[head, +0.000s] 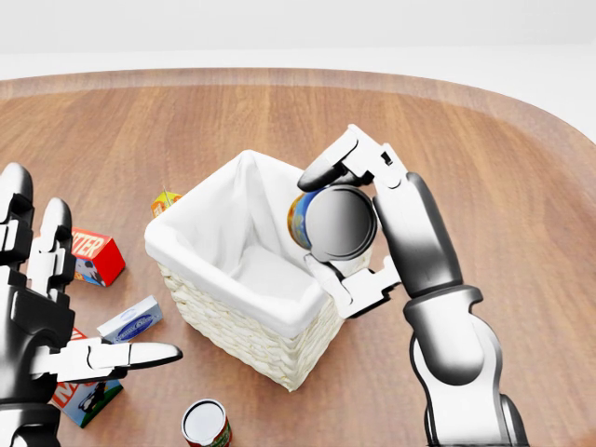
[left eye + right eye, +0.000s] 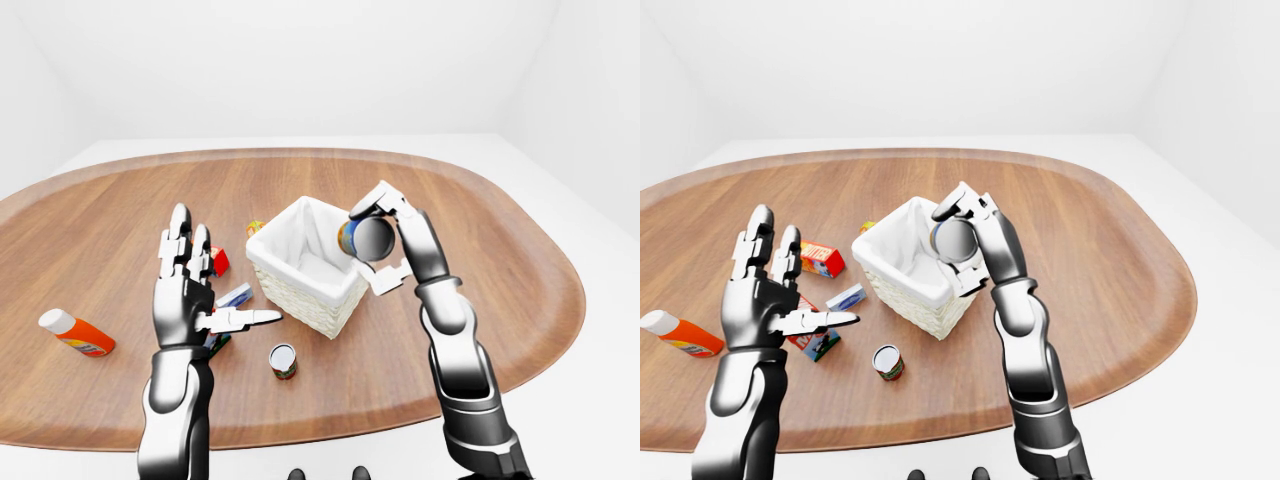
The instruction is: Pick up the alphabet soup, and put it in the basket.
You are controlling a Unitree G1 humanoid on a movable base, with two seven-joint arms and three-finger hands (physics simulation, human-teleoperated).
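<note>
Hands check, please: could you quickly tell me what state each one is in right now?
Left hand: open, fingers spread, holding nothing.
Right hand: closed on the alphabet soup can, held over the basket rim.

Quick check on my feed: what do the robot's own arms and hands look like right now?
Both arms are glossy dark grey-to-black rounded segments with ringed joints. The left hand is mostly dark with pale, blocky finger segments; the right hand has white, blocky three-finger links on a dark wrist. No cables, sleeves or markings show.

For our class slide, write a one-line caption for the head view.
Right hand holds the alphabet soup over the basket rim.
</note>
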